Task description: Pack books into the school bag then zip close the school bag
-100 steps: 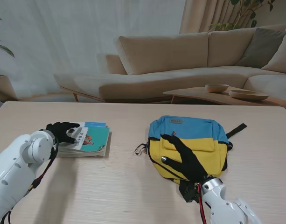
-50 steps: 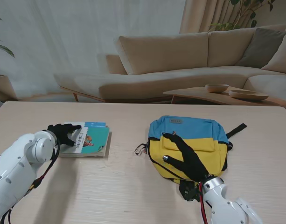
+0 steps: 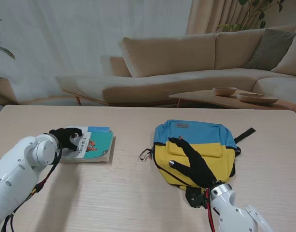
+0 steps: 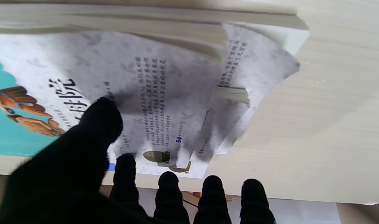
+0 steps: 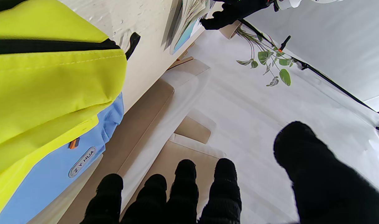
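Wood-grain table bears glossy books, fabric bag.

Soft daylight, faint shadows, sharp focus

**Colours on the bench**

The school bag is sky blue across its far part and bright yellow nearer to me, with black zip lines, black straps and a small grey oval label on the blue. The top book has a teal cover with an orange-brown figure and a white band printed in black characters; the white part of its cover has faint grey leaf marks. Both hands, the left hand and the right hand, are black, on white arms. The bench is pale wood with fine grain.
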`<state>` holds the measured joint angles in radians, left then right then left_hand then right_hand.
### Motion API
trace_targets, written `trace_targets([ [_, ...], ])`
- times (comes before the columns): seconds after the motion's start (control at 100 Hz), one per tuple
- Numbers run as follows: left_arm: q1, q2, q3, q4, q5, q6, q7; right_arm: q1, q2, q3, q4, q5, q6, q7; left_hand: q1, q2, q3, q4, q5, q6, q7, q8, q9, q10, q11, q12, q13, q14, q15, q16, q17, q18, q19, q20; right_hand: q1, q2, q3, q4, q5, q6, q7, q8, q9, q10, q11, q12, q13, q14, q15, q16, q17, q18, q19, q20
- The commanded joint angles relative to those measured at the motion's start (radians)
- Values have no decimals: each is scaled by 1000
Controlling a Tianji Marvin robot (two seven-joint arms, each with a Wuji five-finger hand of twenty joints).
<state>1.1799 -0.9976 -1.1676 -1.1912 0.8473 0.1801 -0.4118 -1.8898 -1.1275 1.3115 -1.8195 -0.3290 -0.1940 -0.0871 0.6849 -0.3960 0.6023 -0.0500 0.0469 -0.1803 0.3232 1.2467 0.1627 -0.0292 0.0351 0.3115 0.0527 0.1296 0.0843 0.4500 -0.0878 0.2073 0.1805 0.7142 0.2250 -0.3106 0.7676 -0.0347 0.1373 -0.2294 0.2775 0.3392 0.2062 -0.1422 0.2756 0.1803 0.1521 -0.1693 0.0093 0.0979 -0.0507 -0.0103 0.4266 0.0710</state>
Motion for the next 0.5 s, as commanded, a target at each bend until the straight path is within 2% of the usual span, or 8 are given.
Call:
trace_targets([
  [0.0, 8, -5, 8, 14, 3, -2, -25, -7, -8, -3, -4, -2, 2, 13, 56, 0, 39, -11, 32, -48, 101, 55, -41, -19, -2, 19, -23, -23, -24, -11, -11, -16, -12, -15, -3, -13, 20, 22, -28, -36, 8, -18, -8, -27, 10, 3, -40, -24, 9, 0, -2, -39, -20, 3],
  [0.05, 5, -5, 11, 16, 3, -4, -28, -7, -8, -3, -5, -2, 3, 13, 62, 1, 33, -10, 30, -47, 41, 26, -40, -36, 5, 45, -25, -22, -21, -2, -12, -15, -11, -13, -3, -13, 20, 22, -28, -36, 10, -18, -8, -28, 10, 3, -41, -23, 9, 0, -3, -39, -19, 3],
  [0.12, 0, -4, 14, 20, 4, -9, -32, -7, -7, -3, -5, -2, 3, 14, 62, 2, 28, -8, 35, -23, -158, -96, -41, -47, 26, 131, -26, -15, -14, 25, -13, -10, -10, -10, -3, -14, 21, 22, -28, -35, 12, -19, -8, -26, 9, 3, -40, -23, 10, 0, -3, -39, -18, 3],
  [0.15, -2, -4, 16, 23, 4, -12, -33, -7, -7, -3, -5, -2, 3, 14, 60, 1, 29, -8, 49, -12, -232, -222, -38, -59, 27, 158, -26, -15, -16, 32, -13, -9, -11, -10, -3, -14, 22, 22, -28, -35, 12, -19, -8, -26, 9, 3, -40, -23, 10, 0, -2, -38, -18, 3],
  [0.18, -5, -3, 18, 26, 3, -15, -34, -7, -7, -3, -4, -3, 3, 14, 63, 2, 26, -8, 70, -4, -270, -488, -38, -69, 26, 182, -26, -14, -17, 35, -13, -9, -12, -12, -3, -14, 22, 22, -28, -35, 13, -20, -8, -27, 9, 2, -40, -23, 10, 0, -2, -38, -18, 3],
  [0.26, -11, -2, 23, 33, 1, -23, -39, -6, -7, -3, -4, -2, 3, 14, 67, 2, 27, -8, 89, -7, -331, -766, -15, -96, 66, 166, -26, -14, -19, 25, -12, -6, -17, -21, -2, -15, 24, 22, -28, -36, 16, -21, -8, -26, 9, 2, -40, -24, 10, 1, -3, -39, -17, 3],
  [0.37, -23, 0, 32, 45, -6, -33, -50, -6, -7, -3, -4, -3, 5, 14, 75, 3, 27, -8, 89, 0, -339, -912, -6, -106, 66, 84, -24, -18, -29, -4, -10, -7, -23, -34, -2, -17, 26, 22, -29, -36, 19, -22, -8, -27, 9, 2, -40, -23, 10, 1, -3, -38, -15, 2],
  [0.49, -35, 0, 45, 61, -10, -41, -48, -4, -8, -2, -3, -4, 5, 13, 73, -4, 35, -8, 92, 0, -337, -952, -28, -126, 7, 43, -23, -28, -39, -33, -10, -8, -28, -44, -1, -19, 28, 22, -29, -35, 22, -23, -8, -26, 8, 2, -40, -23, 11, 1, -3, -38, -14, 1],
])
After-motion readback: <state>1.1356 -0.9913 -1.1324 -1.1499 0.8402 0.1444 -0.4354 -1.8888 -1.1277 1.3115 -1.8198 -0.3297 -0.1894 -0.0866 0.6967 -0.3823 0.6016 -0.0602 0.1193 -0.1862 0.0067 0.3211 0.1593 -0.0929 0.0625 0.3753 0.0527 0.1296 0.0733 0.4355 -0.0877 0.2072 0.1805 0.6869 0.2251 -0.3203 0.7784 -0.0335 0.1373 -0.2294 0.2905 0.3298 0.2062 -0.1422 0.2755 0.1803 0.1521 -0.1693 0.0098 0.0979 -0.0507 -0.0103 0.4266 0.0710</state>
